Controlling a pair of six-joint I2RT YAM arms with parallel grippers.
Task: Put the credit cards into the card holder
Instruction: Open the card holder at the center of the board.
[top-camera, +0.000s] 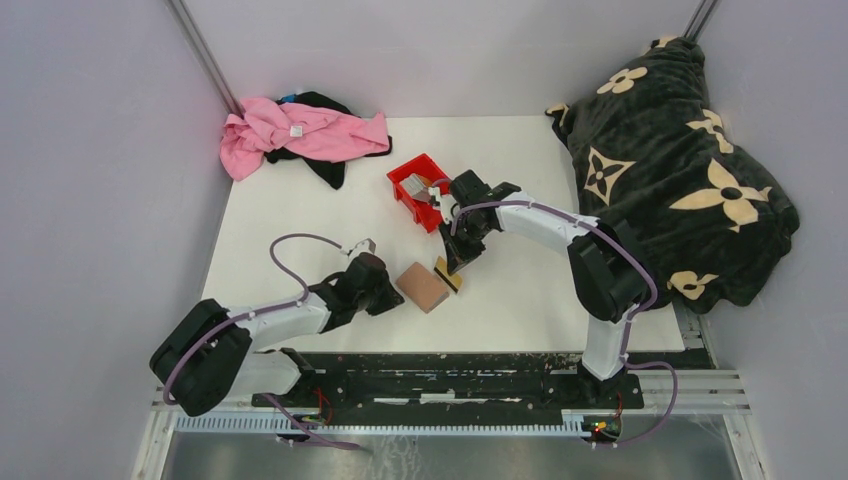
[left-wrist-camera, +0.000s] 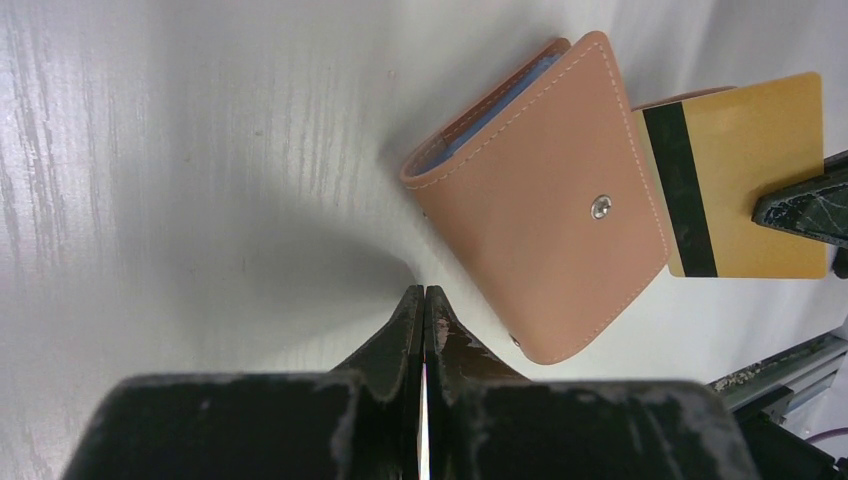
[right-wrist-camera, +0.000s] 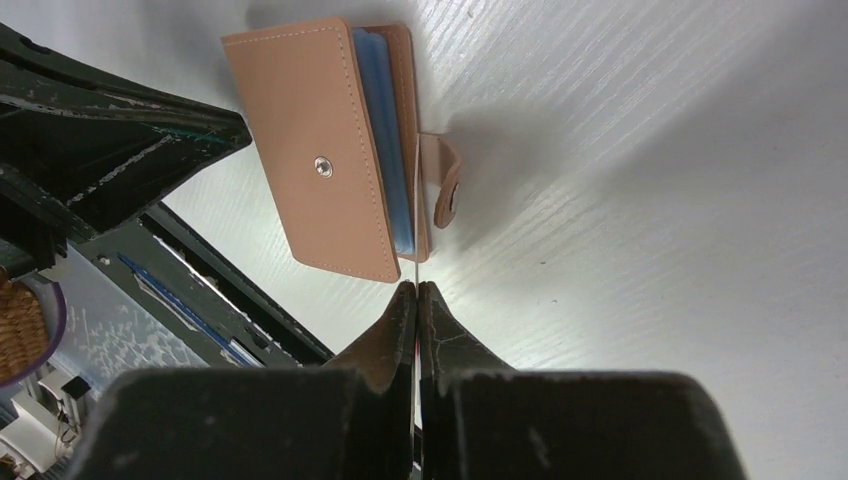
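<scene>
Right tool (right-wrist-camera: 416, 288) pinches a gold card (left-wrist-camera: 760, 165) against the tan card holder (left-wrist-camera: 545, 210). Left tool (left-wrist-camera: 423, 292) — pressed together — sits just beside it.

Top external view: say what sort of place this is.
Probably a robot test cell: white table boxed by plain walls, left arm and right arm bolted to a rail.

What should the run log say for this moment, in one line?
left gripper shut beside card holder | right gripper shut on gold card at holder's edge | card mostly outside
</scene>
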